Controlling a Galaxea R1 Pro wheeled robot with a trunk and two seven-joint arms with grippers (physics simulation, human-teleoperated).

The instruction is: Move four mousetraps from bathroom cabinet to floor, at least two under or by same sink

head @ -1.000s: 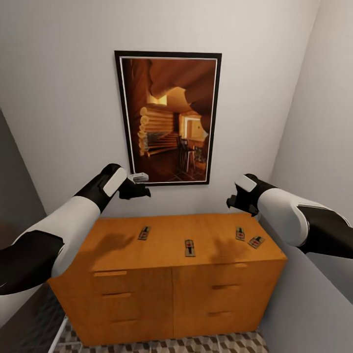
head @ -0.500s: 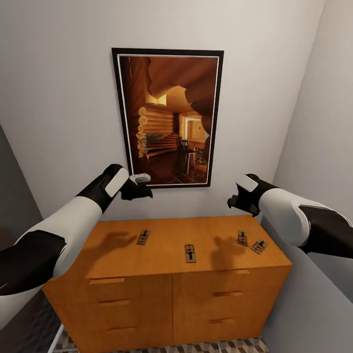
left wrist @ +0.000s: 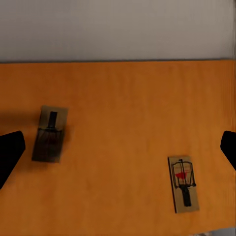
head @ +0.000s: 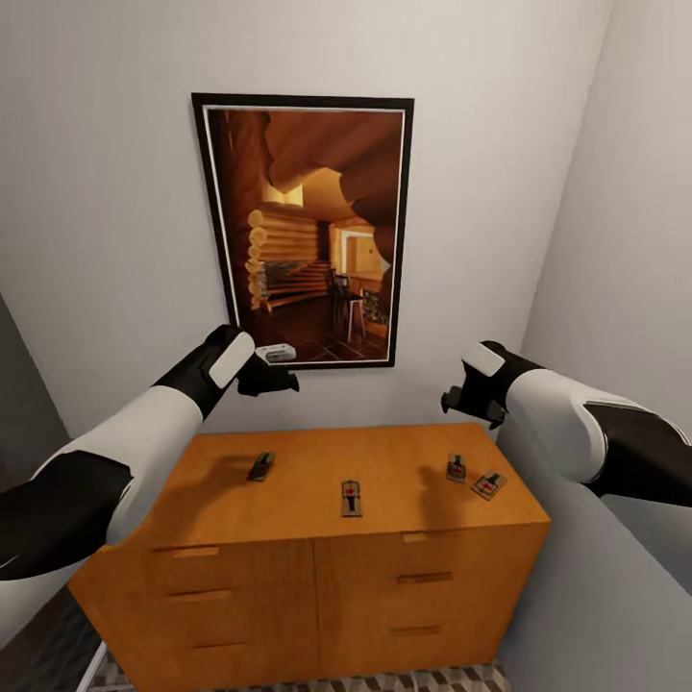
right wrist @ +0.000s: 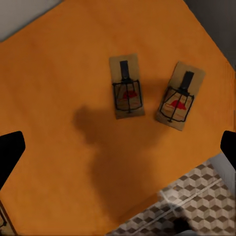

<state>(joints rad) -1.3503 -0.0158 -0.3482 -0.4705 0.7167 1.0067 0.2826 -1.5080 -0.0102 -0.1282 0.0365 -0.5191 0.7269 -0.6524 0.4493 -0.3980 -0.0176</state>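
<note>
A strip of brown-and-beige cube-patterned tiled bathroom floor [head: 404, 680] shows nearest, at the foot of the low, wide orange-brown wooden cabinet [head: 317, 596] with flat bar handles on its drawer fronts. On the cabinet's smooth top lie all four small flat wooden mousetraps with dark wire springs and red spots, none of them held. Below the left gripper [head: 279, 370], which hangs above the cabinet's left end with its dark fingertips [left wrist: 10, 152] set wide apart and empty, one mousetrap [head: 260, 466] lies in that arm's shadow, and the middle mousetrap [head: 352, 497] lies further toward the right gripper [head: 459, 396]. That gripper hovers well above the cabinet's right end, likewise spread open and holding nothing, and beneath it a pair of mousetraps [right wrist: 126, 92] [right wrist: 180, 95] lies side by side, just apart, close to the cabinet's right edge. Beyond both grippers, a black-framed picture of a log-cabin interior [head: 303, 231] hangs on the pale grey wall [head: 106, 211].
</note>
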